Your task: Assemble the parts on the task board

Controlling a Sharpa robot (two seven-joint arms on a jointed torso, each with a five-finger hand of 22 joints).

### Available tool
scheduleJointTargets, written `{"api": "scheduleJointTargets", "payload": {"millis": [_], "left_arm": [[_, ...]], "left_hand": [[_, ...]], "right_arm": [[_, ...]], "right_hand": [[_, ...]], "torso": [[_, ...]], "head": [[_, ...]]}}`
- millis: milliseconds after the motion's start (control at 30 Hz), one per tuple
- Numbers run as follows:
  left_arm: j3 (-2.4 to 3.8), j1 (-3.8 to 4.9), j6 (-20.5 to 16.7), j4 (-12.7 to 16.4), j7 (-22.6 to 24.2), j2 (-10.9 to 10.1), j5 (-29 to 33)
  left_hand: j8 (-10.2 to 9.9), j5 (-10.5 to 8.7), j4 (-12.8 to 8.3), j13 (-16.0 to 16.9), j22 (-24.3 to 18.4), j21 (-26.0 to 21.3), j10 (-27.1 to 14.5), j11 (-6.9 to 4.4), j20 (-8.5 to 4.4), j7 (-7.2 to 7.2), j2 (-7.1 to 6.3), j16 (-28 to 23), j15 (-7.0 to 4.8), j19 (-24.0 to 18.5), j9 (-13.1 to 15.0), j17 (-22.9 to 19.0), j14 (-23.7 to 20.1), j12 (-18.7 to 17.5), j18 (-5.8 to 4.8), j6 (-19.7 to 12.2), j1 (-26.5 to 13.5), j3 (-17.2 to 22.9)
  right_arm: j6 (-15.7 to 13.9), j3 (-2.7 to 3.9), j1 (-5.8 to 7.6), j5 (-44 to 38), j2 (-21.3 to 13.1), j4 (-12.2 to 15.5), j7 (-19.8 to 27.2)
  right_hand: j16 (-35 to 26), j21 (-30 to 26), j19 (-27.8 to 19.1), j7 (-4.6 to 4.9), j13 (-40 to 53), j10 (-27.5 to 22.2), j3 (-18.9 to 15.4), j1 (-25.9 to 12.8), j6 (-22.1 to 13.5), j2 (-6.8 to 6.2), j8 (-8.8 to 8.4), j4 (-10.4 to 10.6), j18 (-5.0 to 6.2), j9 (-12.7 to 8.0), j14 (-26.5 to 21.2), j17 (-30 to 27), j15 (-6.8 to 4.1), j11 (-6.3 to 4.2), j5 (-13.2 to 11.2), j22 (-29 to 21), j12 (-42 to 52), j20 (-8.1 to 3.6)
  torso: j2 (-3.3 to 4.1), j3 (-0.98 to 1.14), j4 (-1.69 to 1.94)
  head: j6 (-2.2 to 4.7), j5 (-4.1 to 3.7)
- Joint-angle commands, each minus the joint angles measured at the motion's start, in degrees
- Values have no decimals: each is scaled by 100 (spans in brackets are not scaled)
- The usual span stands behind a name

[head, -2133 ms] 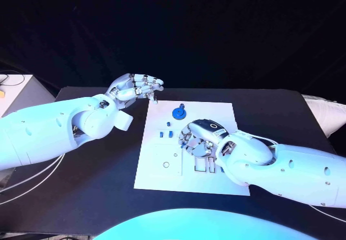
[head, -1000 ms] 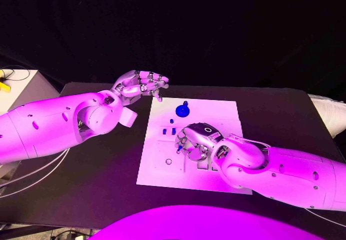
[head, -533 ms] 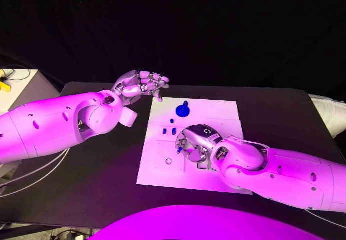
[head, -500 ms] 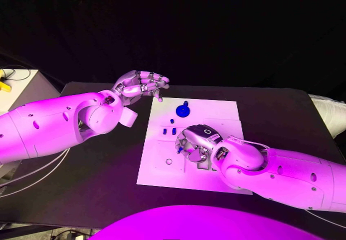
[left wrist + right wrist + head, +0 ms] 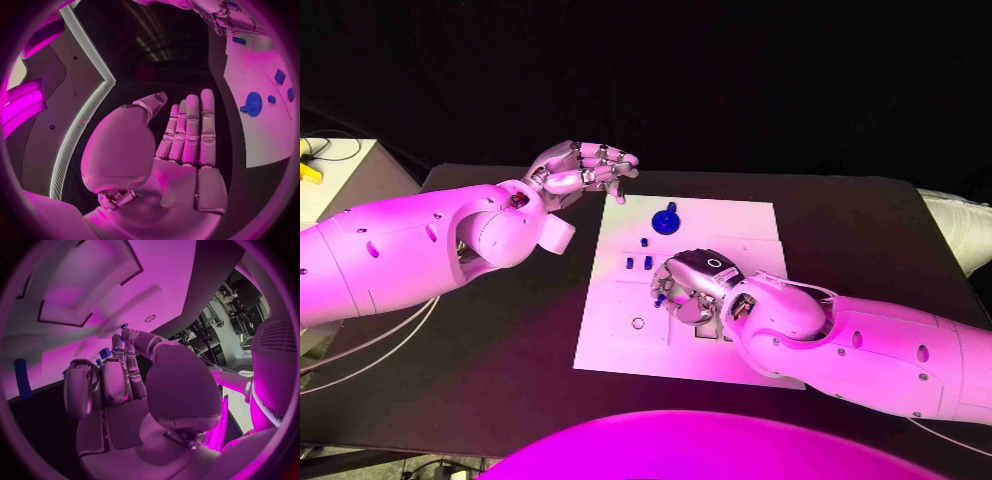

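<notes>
Board: the task board (image 5: pixel 733 222) lies mid-table; loose blue parts (image 5: pixel 665 219) sit at its 12 o'clock end, so assembly looks unfinished.
Right hand (image 5: pixel 692 290): fingers curled down over board centre; they most likely hold a small blue peg.
Left hand (image 5: pixel 583 171): off the board's 11 o'clock corner, fingers loosely curled, empty.

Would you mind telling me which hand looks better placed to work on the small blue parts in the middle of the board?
Probably the right hand: it is over the white board, beside the small blue parts. The left hand is off the board's far corner.
</notes>
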Motion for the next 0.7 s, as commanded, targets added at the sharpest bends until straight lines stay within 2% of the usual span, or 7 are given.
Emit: {"api": "scheduleJointTargets", "payload": {"millis": [33,133,400,700], "left_arm": [[3,0,124,6,31,1,-51],[3,0,123,6,29,-5,-52],[2,0,124,5,20,-13,-53],[2,0,128,5,15,-12,-53]], "left_hand": [[-38,-10,15,0,7,-6,-15,8,14,36,3,-31,25,-6,-8,-10,-19,-32,24,-9,4,-6],[-38,-10,15,0,7,-6,-15,8,14,36,3,-31,25,-6,-8,-10,-19,-32,24,-9,4,-6],[-38,-8,16,1,8,-7,-15,7,16,35,17,-34,26,-9,-8,-11,-21,-32,25,-8,15,-1],[-38,-8,16,1,8,-7,-15,7,16,35,17,-34,26,-9,-8,-11,-21,-32,25,-8,15,-1]], "right_arm": [[61,-16,-36,-96,19,-65,-82],[92,-16,-46,-105,36,-91,-95],[286,-24,-62,-99,68,-98,-37],[326,-37,-73,-30,79,-43,79]], "right_hand": [[-22,-26,24,22,424,350,35,-30,15,48,14,8,-74,8,109,-10,-25,-334,15,184,20,-38],[-25,-33,20,23,427,349,38,-32,13,51,14,7,-73,9,107,-16,-24,-334,16,177,18,-37],[-32,-44,14,25,433,345,36,-39,9,49,14,6,-69,11,104,-30,-23,-332,11,166,15,-36],[-61,-73,-9,44,457,284,15,-86,-41,45,-5,8,-62,19,86,-89,-8,-314,-26,141,-28,-25]], "torso": [[6,6,7],[7,10,12],[-1,-1,-9],[-2,1,-1]], "head": [[0,11],[0,12],[0,10],[0,-5]]}}
